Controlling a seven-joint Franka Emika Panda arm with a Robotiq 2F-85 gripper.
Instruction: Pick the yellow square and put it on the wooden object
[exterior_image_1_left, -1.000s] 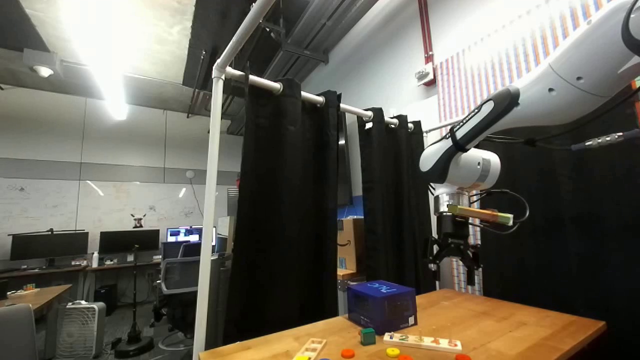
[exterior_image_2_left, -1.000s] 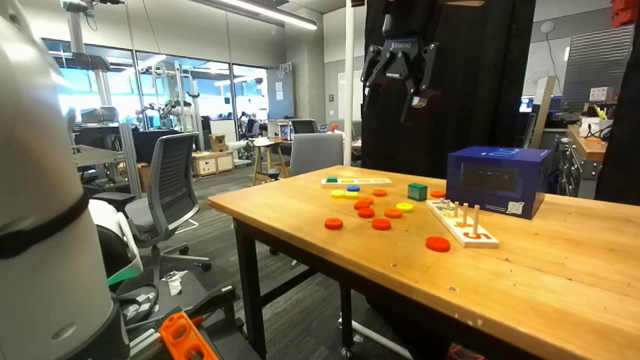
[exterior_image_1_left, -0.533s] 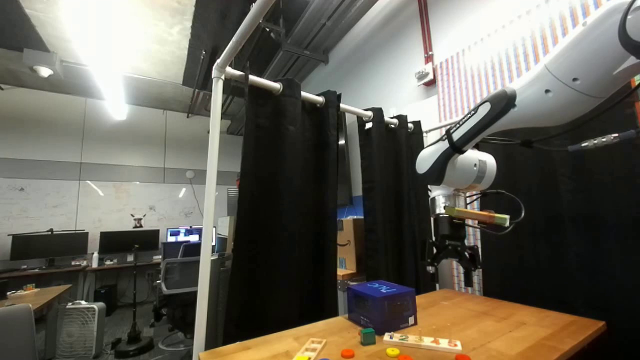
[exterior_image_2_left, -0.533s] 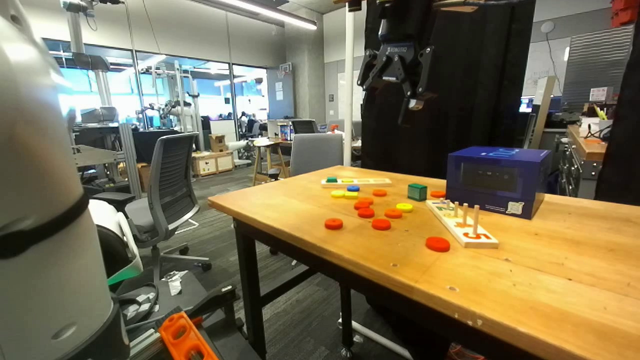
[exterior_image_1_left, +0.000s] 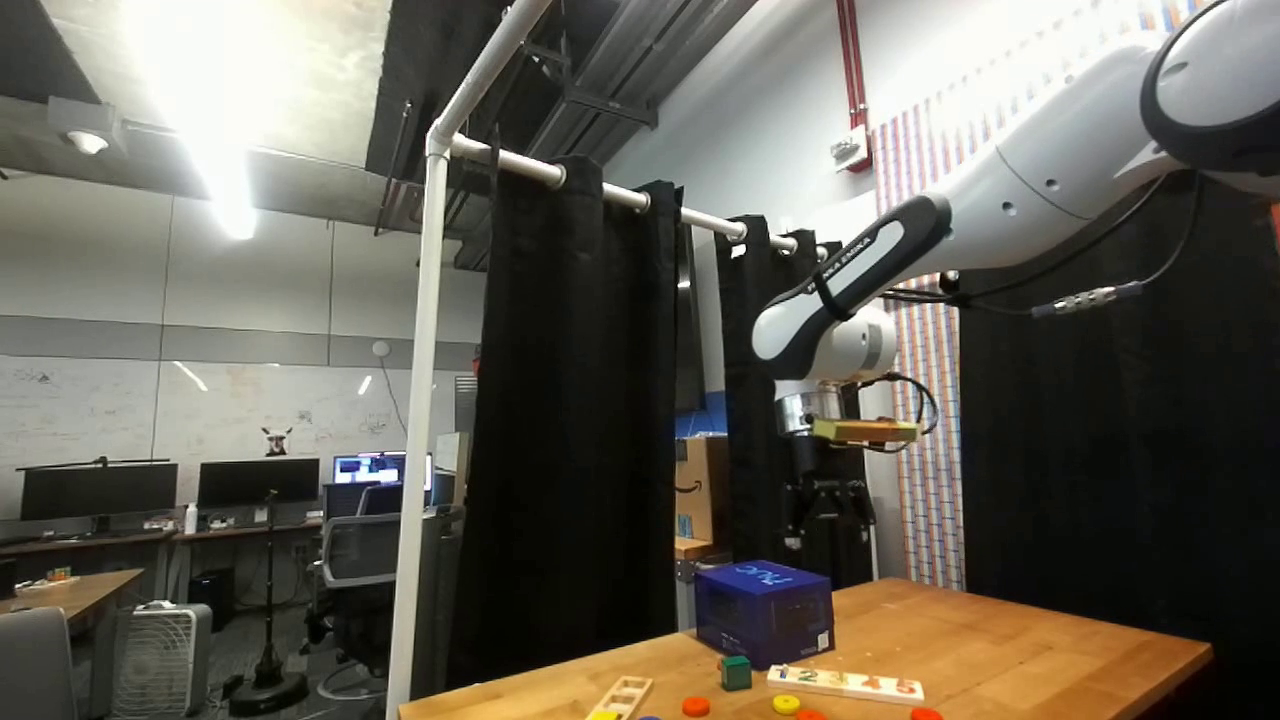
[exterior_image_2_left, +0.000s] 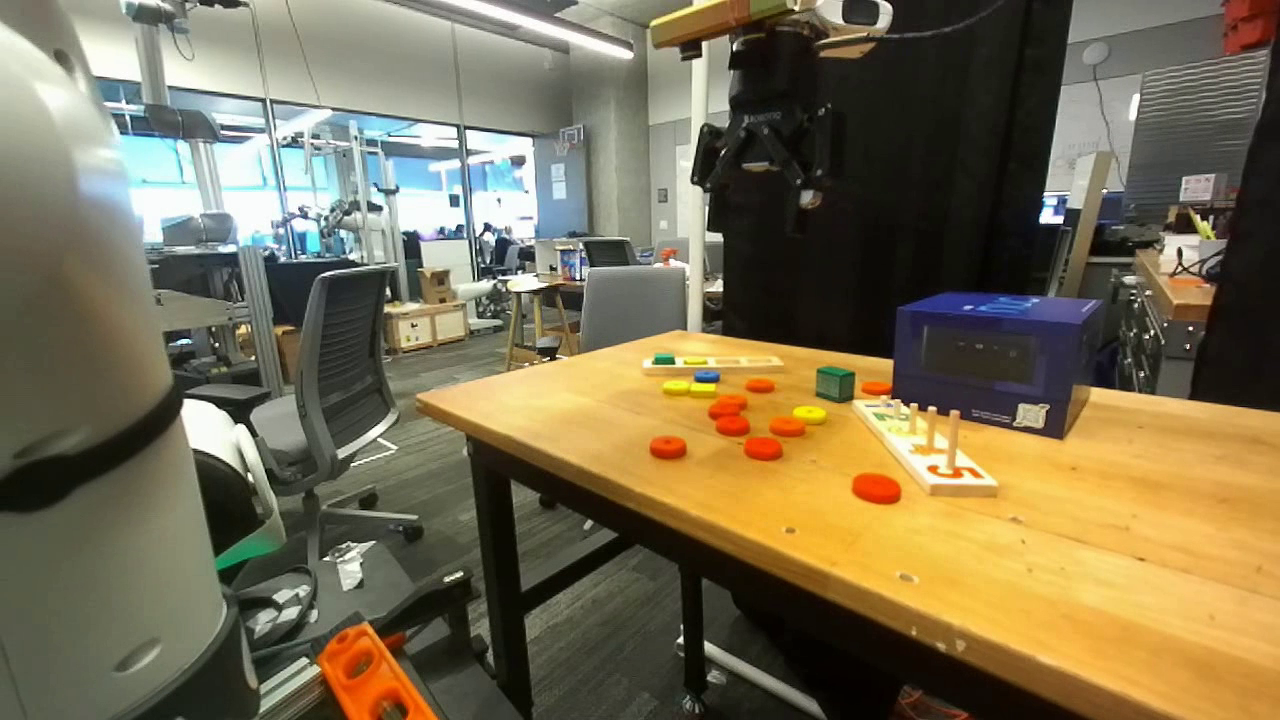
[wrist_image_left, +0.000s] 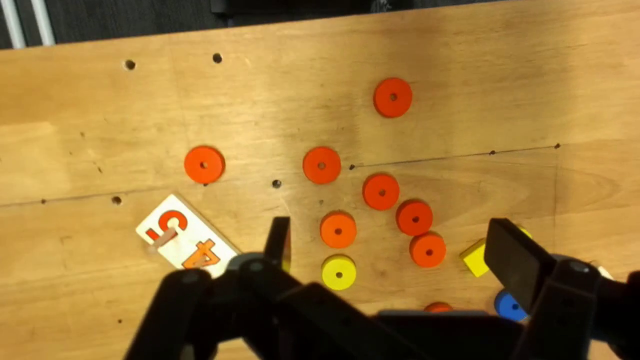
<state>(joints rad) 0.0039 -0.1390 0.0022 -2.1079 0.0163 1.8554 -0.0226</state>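
Note:
The yellow square (exterior_image_2_left: 704, 391) lies flat on the table beside a yellow disc in an exterior view. In the wrist view the yellow square (wrist_image_left: 474, 258) is partly covered by the right finger. The wooden object (exterior_image_2_left: 715, 370) appears to be a low slotted wooden tray behind it, holding a green and a yellow block at one end. The tray (exterior_image_1_left: 630, 690) also shows at the bottom of an exterior view; in the wrist view it is mostly hidden. My gripper (exterior_image_2_left: 757, 207) is open, empty and high above the table; its fingers are wide apart in the wrist view (wrist_image_left: 390, 232).
Red and orange discs (wrist_image_left: 381, 192), a yellow disc (wrist_image_left: 339, 273) and a blue disc (wrist_image_left: 510, 305) lie loose around. A numbered peg board (exterior_image_2_left: 925, 447), a green cube (exterior_image_2_left: 835, 384) and a tall dark-blue box (exterior_image_2_left: 990, 360) stand on the wooden table (exterior_image_2_left: 1120, 560).
My arm and gripper have moved left in both exterior views. The gripper stays open. The objects on the table have not moved.

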